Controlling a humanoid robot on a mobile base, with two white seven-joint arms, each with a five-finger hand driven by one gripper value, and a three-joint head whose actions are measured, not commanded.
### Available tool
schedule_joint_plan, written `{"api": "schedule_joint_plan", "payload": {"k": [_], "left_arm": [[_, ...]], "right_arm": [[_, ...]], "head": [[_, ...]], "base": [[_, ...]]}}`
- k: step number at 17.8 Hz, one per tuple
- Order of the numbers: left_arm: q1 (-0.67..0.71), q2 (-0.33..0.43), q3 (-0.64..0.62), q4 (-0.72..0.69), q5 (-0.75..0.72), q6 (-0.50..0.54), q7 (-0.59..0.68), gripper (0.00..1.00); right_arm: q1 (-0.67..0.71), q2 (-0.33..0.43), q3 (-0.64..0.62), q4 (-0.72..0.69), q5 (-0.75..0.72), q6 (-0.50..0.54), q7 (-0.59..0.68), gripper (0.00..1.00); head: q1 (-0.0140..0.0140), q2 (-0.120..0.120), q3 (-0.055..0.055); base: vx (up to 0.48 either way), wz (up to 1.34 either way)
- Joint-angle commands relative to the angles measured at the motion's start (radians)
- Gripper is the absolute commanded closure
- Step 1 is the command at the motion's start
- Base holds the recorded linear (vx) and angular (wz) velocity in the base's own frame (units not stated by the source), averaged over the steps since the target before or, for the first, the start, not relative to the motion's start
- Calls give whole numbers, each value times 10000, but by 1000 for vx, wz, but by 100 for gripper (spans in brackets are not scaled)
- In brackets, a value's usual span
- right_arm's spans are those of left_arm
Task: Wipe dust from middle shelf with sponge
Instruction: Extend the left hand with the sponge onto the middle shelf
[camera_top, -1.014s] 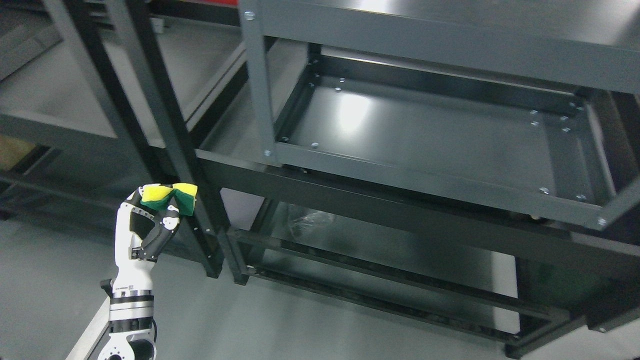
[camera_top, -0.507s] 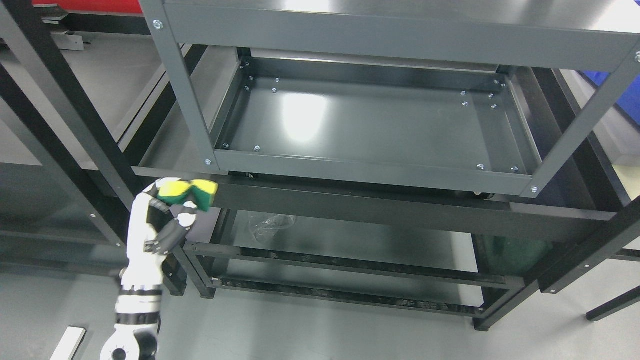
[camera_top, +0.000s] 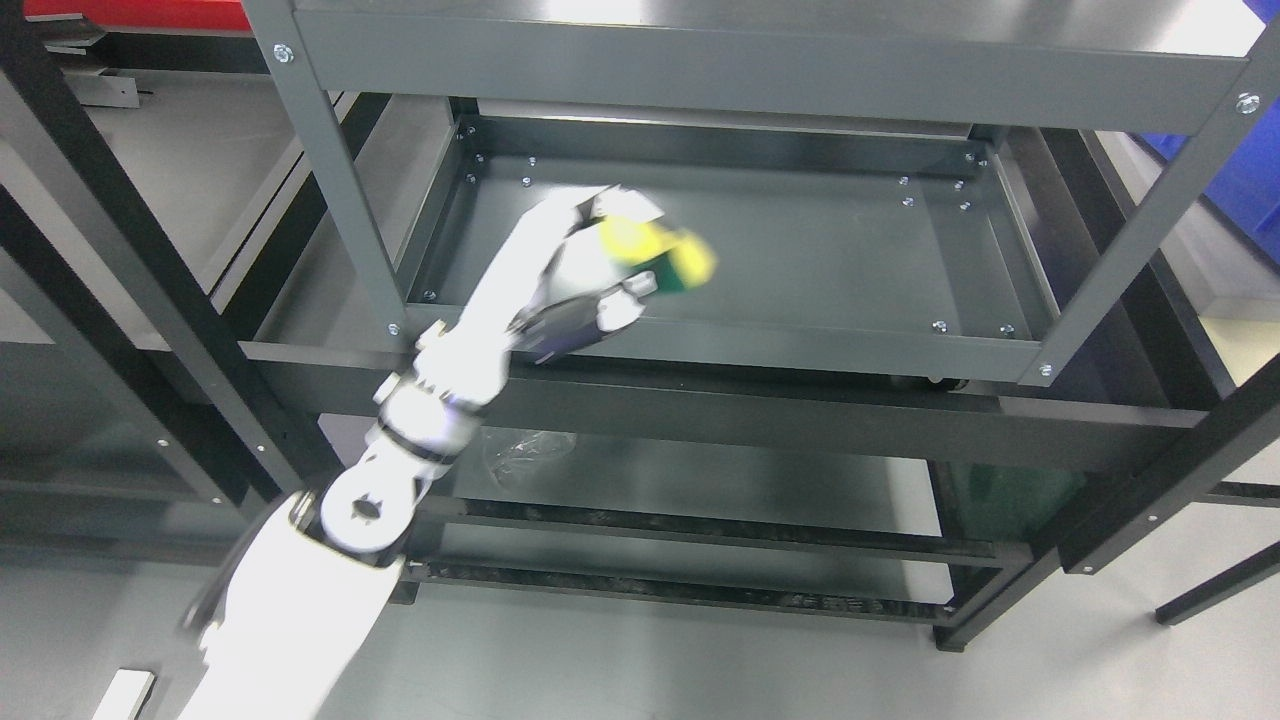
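Left hand (camera_top: 590, 275) clamped on yellow-green sponge (camera_top: 655, 252) | risen from frame's seven o'clock over grey metal middle shelf (camera_top: 850, 260) | wiping can begin.

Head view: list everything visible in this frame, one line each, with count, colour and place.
rack: one, grey metal, centre, with three trays stacked.
middle shelf: one, grey tray, bare apart from bolts.
sponge: one, yellow and green, over the shelf's left half, blurred; contact with the shelf cannot be told.
plastic wrap: one, clear, crumpled on the lower shelf, left.
black frames: several, left and right of the rack.
blue object: one, right edge.
red object: one, top left.
left hand: one, white, gripping the sponge.
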Motion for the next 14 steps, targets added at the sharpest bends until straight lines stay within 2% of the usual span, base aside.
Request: {"api": "schedule_joint_plan", "payload": {"k": [1, 4, 6, 9, 11, 14], "left_arm": [[-4638, -1574, -5765, 496, -453, 718, -94, 100], [-6696, -1574, -6104, 1233, -1612, 856, -1010, 100], [-7158, -1574, -6273, 1265, -2321, 750, -1656, 100], [-7711, -1574, -6228, 1540, -3181, 658, -1980, 100], [-8217, -1574, -5862, 2121, -4251, -212, -2241, 100], [-8526, -1574, -3782, 3333, -7651, -2663, -2364, 100]], "right_arm": [[1, -175, -2, -174, 0, 51, 9, 0], [1, -175, 14, -174, 0, 51, 9, 0], [1, -175, -2, -174, 0, 51, 9, 0], [1, -175, -2, -174, 0, 51, 9, 0], [1, -175, -2, -174, 0, 51, 9, 0], [1, -175, -2, -174, 0, 51, 9, 0]], "head": [[0, 0, 0], [0, 0, 0], [0, 0, 0], [0, 0, 0], [0, 0, 0], [0, 0, 0]], "base": [[6, -64], [8, -22], [2, -9], [0, 0], [0, 0], [0, 0]]}}
